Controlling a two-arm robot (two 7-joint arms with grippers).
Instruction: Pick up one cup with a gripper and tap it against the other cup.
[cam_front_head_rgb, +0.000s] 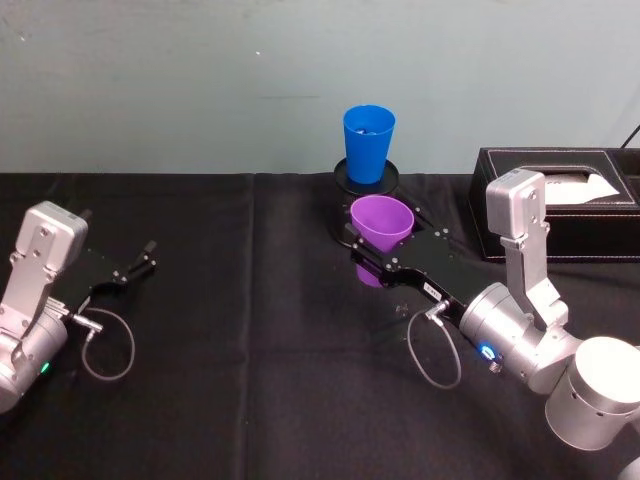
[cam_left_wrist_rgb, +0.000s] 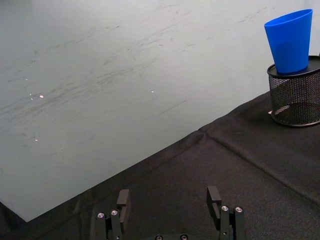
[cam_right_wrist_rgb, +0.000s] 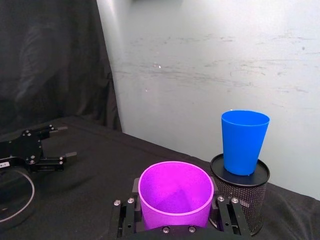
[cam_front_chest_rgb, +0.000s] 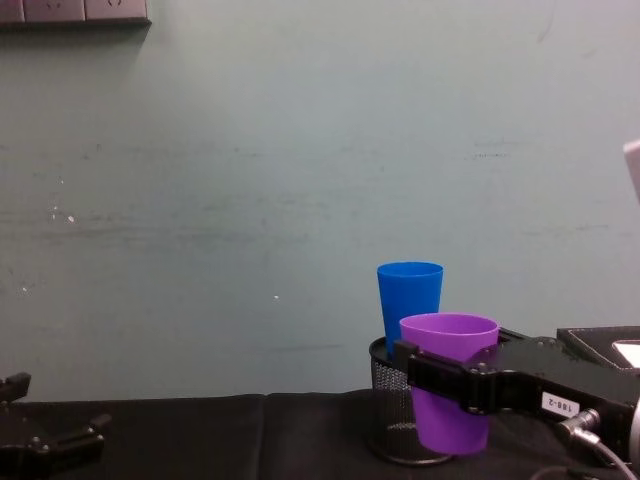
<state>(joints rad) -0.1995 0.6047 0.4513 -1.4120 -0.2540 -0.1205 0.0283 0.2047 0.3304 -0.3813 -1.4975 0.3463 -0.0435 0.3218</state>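
- The right end effector (cam_front_head_rgb: 372, 252) is reaching forward over the middle of the tabletop (cam_front_head_rgb: 250, 350), its long black fingers clamping the purple cup (cam_front_head_rgb: 381, 222) from both sides.
- The purple cup is being held upright, mouth up, just in front of the black wire-mesh pen holder (cam_front_head_rgb: 345, 175).
- In the chest view its base is appearing slightly clear of the tabletop.
- The blue cup (cam_front_head_rgb: 368, 140) is standing upright on top of the pen holder, near the far edge of the tabletop.
- It is sitting higher than the purple cup, and the two are standing apart.
- The left end effector (cam_front_head_rgb: 138, 262) is resting idle at the left side, fingers spread wide and gripping nothing.
- A black tissue box (cam_front_head_rgb: 560, 200) is sitting at the far right.
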